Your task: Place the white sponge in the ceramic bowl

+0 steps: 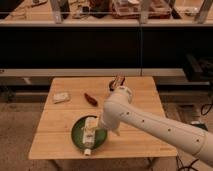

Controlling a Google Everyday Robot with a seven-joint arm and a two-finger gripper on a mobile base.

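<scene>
The white sponge (61,96) lies flat near the far left corner of the wooden table (55,142). The ceramic bowl (77,135), a wide dark green dish, sits near the table's front edge, left of centre. A longer white bottle-like object (89,136) lies across the dish, its end sticking out over the front rim. My gripper (98,126) hangs down from the white arm (150,125) over the right part of the dish, close to the bottle-like object. The sponge is well apart from the gripper, to the far left.
A small dark bowl with an orange-brown item (117,82) stands at the table's far edge. A dark red elongated item (91,99) lies mid-table between sponge and small bowl. A dark counter with shelves (100,47) runs behind the table.
</scene>
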